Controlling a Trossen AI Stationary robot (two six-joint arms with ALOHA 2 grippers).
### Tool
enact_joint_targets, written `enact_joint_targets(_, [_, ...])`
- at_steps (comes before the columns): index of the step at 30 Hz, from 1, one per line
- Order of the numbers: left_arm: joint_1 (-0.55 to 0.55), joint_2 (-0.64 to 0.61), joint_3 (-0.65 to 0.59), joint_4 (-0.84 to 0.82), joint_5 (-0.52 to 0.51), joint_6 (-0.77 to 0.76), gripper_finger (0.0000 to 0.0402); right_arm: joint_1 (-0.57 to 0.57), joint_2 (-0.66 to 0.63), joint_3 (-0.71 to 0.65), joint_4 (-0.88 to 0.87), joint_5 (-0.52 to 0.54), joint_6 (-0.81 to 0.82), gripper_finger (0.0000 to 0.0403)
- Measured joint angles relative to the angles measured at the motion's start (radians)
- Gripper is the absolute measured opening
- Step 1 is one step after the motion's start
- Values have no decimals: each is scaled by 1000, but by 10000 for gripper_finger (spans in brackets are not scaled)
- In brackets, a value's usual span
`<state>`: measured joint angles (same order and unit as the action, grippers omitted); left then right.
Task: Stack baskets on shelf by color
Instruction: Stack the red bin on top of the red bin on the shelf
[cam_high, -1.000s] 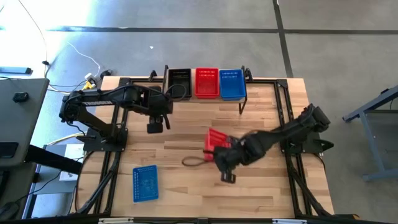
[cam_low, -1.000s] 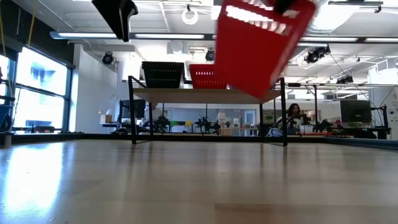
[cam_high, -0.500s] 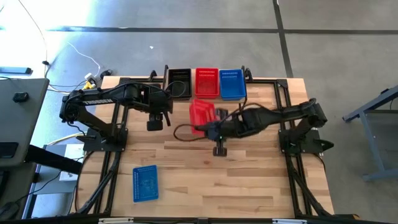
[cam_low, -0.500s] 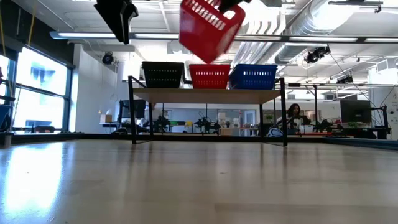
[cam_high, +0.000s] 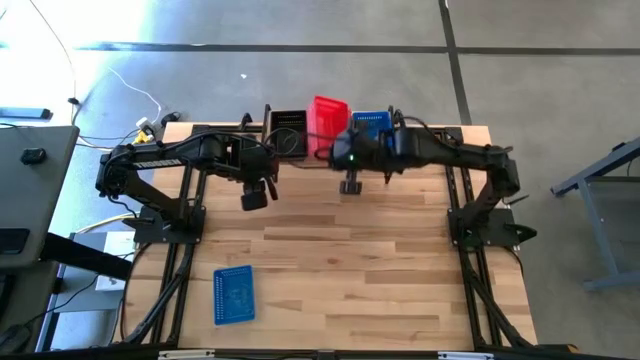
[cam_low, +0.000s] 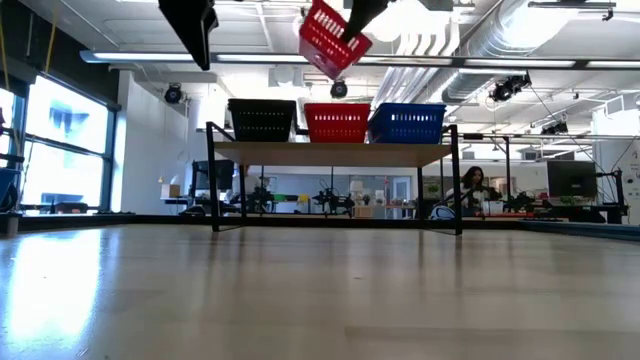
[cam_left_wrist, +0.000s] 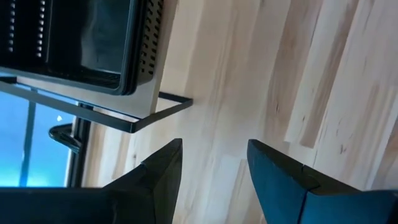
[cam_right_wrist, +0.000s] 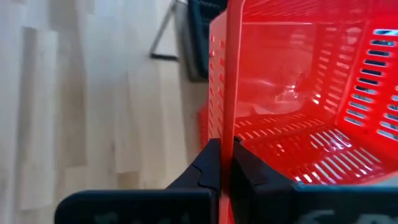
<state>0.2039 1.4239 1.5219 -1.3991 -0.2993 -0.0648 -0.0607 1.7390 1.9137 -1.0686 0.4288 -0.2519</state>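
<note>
On the shelf (cam_low: 335, 153) at the table's far edge stand a black basket (cam_low: 262, 119), a red basket (cam_low: 337, 122) and a blue basket (cam_low: 407, 122). My right gripper (cam_low: 360, 14) is shut on a second red basket (cam_low: 329, 38), which hangs tilted above the shelf's red one. The high view shows this held red basket (cam_high: 328, 116) over the shelf's middle. My left gripper (cam_high: 254, 196) hovers open and empty before the shelf's left end, with the black basket (cam_left_wrist: 74, 37) ahead of it. Another blue basket (cam_high: 234, 294) lies on the tabletop near the front left. My right gripper pinches one wall of the red basket at its rim (cam_right_wrist: 225, 134), one finger (cam_right_wrist: 250, 171) inside the basket and the other outside. The fingers slant down toward the far edge. The basket is lifted clear and tilted above the shelf's baskets.
Black frame rails (cam_high: 186, 215) run along the table's left and right sides. The shelf's thin black leg (cam_left_wrist: 155, 112) stands close ahead of my left gripper. The room beyond the table holds desks and a person (cam_low: 470, 185) far back.
My right gripper has carried the red basket from the middle of the table up and toward the far edge, to above the shelf's red basket. The basket has turned about on the way and stays lifted clear and tilted. The fingers have stayed shut on it.
</note>
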Motion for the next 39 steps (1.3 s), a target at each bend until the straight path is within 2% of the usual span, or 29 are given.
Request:
enact_joint_targets(14, [0,0,0,0,0,-120,170,-181,0,-34,-45,-129,-45,0])
enact_joint_targets(26, [1,0,0,8,0,-127,170,-195,8,-63,-42,-179,-51,0])
enact_joint_targets(39, [1,0,0,7,4,-145,170,-195,64,-64,-42,-172,-71,0])
